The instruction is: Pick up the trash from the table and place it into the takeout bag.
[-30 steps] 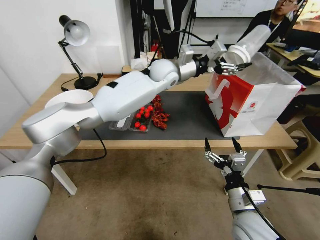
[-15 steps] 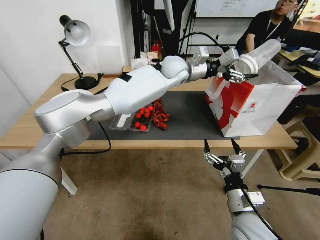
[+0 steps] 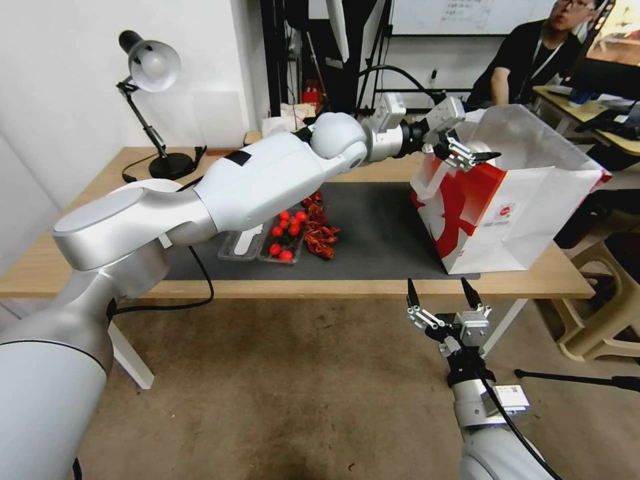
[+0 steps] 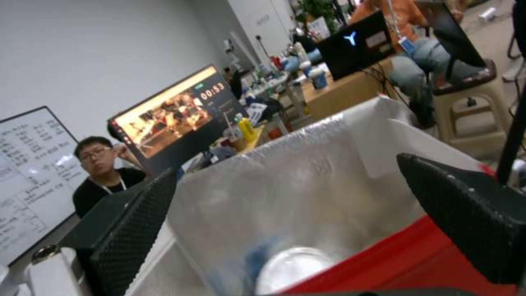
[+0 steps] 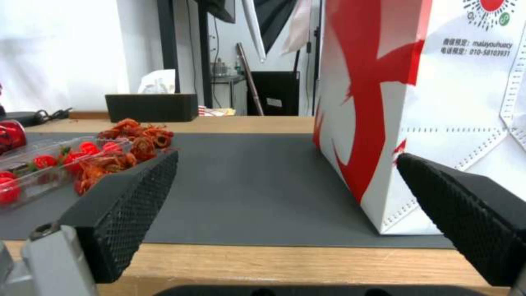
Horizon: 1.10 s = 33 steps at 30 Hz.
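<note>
The takeout bag, white with red panels, stands open at the right end of the table, partly on the dark grey mat. My left gripper hangs open at the bag's near rim with nothing between its fingers. In the left wrist view the gripper faces into the bag, where a clear cup with a white lid is dropping just inside the rim. My right gripper waits open in front of the table's front edge. A red drink can shows at the edge of the right wrist view.
A clear tray of red food lies on the mat under my left arm. A desk lamp stands at the table's back left, a black box at the back. A beige stool is right of the table.
My left gripper carried the clear cup over the bag, opened and let it go. The cup has left the fingers and is dropping into the bag. The right arm stayed put.
</note>
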{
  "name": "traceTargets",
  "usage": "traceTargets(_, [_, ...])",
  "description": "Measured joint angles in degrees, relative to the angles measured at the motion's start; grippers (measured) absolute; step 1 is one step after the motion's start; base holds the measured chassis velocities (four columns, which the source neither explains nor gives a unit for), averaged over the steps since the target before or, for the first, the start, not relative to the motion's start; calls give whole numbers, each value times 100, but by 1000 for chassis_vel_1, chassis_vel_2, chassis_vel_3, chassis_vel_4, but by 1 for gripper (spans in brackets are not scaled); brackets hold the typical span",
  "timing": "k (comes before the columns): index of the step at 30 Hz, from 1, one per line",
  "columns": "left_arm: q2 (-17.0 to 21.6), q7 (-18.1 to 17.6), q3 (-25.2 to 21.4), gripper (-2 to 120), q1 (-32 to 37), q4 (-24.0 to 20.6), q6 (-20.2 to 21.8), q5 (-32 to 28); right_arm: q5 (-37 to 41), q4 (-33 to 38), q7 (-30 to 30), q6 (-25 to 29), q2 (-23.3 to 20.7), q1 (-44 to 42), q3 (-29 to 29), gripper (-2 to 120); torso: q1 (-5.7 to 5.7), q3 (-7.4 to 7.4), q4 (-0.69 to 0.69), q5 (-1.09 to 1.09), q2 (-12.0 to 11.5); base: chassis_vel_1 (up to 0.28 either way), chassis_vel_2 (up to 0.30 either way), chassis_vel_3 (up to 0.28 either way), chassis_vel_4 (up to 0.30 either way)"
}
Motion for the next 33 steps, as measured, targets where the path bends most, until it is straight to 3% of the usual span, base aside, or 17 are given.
traceTargets(6, [119,-112,-399,100,245,-96,14,-48,-33,79,-1,35,5,-143,62,100,0,0,-2,0,1,0,0,0,0])
traceTargets(11, [481,-316,-798,100,682,-411,56,-161,-33,104,0,42,12,-154,86,100,0,0,2,-2,0,0,0,0,0])
traceTargets(14, [885,-564,-1179,100,1238,-844,101,-187,-33,99,2,40,13,-133,69,100,0,0,-1,-2,0,0,0,0,0])
traceTargets(15, [885,-564,-1179,100,1238,-844,101,-187,-33,99,2,40,13,-133,69,100,0,0,-1,-2,0,0,0,0,0])
traceTargets(17, [1238,-561,-1435,100,1622,-1198,141,-217,-33,87,2,26,12,-100,43,100,0,0,-2,-2,0,0,0,0,0])
traceTargets(23, [2349,-118,-2155,100,2618,-2139,215,-314,-32,85,4,-31,-7,-27,-18,100,0,-1,4,-3,1,0,0,0,0])
traceTargets(24, [2349,-118,-2155,100,2618,-2139,215,-314,-32,85,4,-31,-7,-27,-18,100,0,-1,4,-3,1,0,0,0,0])
traceTargets(27, [2775,19,-2868,100,3311,-2609,298,-306,-28,86,5,-64,-39,31,-59,100,0,-1,0,-2,1,0,0,0,0])
traceTargets(28, [2775,19,-2868,100,3311,-2609,298,-306,-28,86,5,-64,-39,31,-59,100,0,-1,0,-2,1,0,0,0,0])
traceTargets(30, [2986,44,-3527,100,4053,-3026,388,-244,-20,86,5,-85,-51,71,-83,100,0,-1,1,-2,1,0,0,0,0])
traceTargets(31, [2986,44,-3527,100,4053,-3026,388,-244,-20,86,5,-85,-51,71,-83,100,0,-1,1,-2,1,0,0,0,0])
traceTargets(33, [3094,46,-4121,100,4790,-3376,417,-181,-18,86,5,-97,-58,87,-94,100,0,-1,-1,-1,1,0,0,0,0])
